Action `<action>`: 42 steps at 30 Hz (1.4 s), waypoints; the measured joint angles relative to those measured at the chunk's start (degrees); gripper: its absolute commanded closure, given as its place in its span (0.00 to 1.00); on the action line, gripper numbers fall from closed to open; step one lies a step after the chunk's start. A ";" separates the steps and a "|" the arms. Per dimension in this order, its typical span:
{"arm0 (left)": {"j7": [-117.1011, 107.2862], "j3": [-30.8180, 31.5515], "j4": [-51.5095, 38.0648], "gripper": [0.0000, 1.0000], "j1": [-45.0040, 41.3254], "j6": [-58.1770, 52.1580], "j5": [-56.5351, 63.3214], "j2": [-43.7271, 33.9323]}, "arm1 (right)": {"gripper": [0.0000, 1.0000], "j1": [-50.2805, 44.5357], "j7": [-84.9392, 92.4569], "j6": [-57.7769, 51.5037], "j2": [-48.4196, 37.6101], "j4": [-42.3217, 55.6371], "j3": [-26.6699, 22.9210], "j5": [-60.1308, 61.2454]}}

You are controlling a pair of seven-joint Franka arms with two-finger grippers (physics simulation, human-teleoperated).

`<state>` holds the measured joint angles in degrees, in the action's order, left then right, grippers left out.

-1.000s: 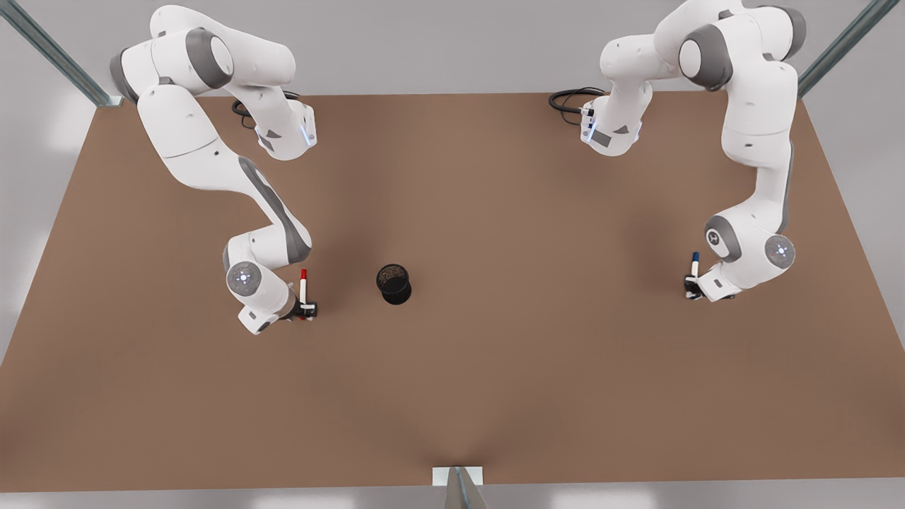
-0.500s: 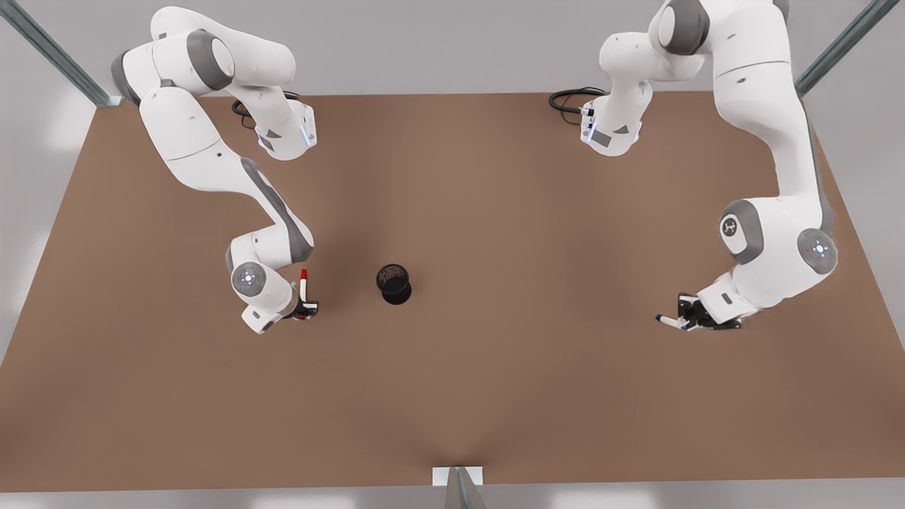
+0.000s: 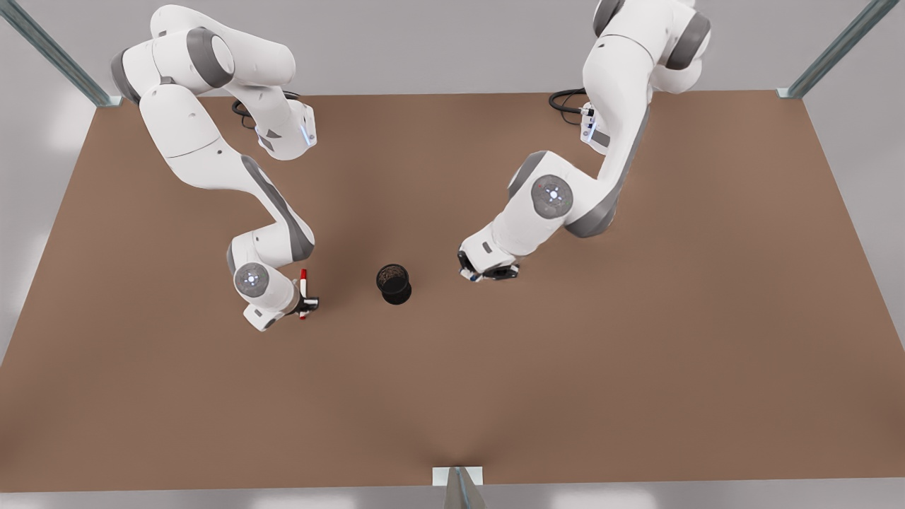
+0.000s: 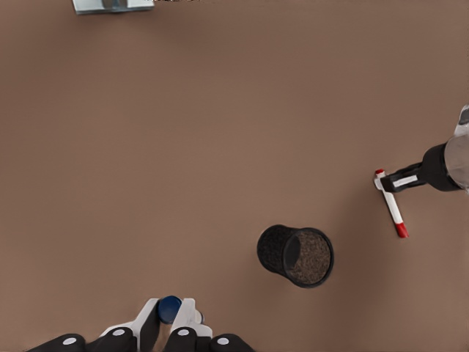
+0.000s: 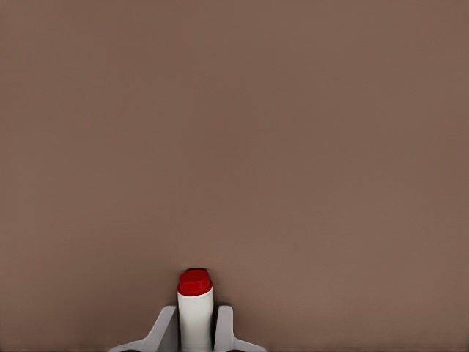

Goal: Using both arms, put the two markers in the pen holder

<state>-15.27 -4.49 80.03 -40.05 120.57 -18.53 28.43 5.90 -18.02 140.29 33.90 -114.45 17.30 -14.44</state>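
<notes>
Pen holder (image 3: 394, 283): black, upright, mid surface (image 3: 636, 353). Right gripper (image 3: 309, 305) (front view's left): closed on red marker (image 3: 303, 283). Left gripper (image 3: 470, 273): near the holder on the front view's right, above the surface.

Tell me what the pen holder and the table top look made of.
Pen holder: looks like black metal or plastic mesh, matte; its wall shows a fine speckled grain. Table top: plain brown, matte, perhaps board or laminate; even colour, no grain or gloss.
</notes>
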 measured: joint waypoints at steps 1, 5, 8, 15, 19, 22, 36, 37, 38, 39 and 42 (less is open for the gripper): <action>-2.83 0.05 -0.27 0.79 -0.95 1.89 -0.08 0.53 | 0.64 -0.01 -0.02 -0.22 -0.01 0.00 0.00 0.00; -13.64 0.01 -1.24 0.79 -5.18 10.64 -0.20 3.31 | 0.73 -0.01 0.15 -0.79 -0.05 0.11 0.11 0.21; -20.95 -0.06 -2.26 0.79 -8.26 15.50 -0.17 4.77 | 0.73 0.00 0.35 -1.53 -0.54 0.97 0.55 0.36; -33.71 -0.18 -0.88 0.79 -10.81 20.40 1.66 7.63 | 0.73 0.31 0.69 -10.46 -3.40 14.76 4.04 0.54; -38.87 -0.18 -0.78 0.79 -12.24 21.39 4.17 9.24 | 0.73 0.54 0.75 -13.79 -6.58 17.03 6.26 0.57; -42.09 -0.25 -0.79 0.79 -13.36 21.81 6.48 9.89 | 0.73 1.08 0.77 -14.24 -8.89 17.02 7.53 0.65; -51.64 -1.08 -0.95 0.00 -15.65 21.97 13.51 12.27 | 0.73 16.04 0.88 -11.87 -12.91 9.84 23.21 0.71; -51.95 -1.07 -1.00 0.00 -16.07 22.13 13.95 12.40 | 0.73 16.06 0.89 -11.75 -12.92 9.79 23.24 0.72; -52.15 -1.18 -1.01 0.00 -16.09 22.33 14.19 12.37 | 0.73 16.07 0.91 -11.64 -12.92 9.77 23.26 0.73; -52.22 -1.28 -0.92 0.00 -15.14 22.40 14.30 12.01 | 0.73 16.05 0.92 -11.51 -12.89 9.75 23.26 0.73; -50.36 -0.96 -1.09 0.00 -5.25 18.89 10.55 8.75 | 0.73 15.43 0.94 -10.90 -12.74 10.07 23.27 0.69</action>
<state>-65.63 -5.45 78.94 -45.30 139.47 -7.98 37.18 21.33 -17.08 129.39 21.16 -104.37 40.57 -13.75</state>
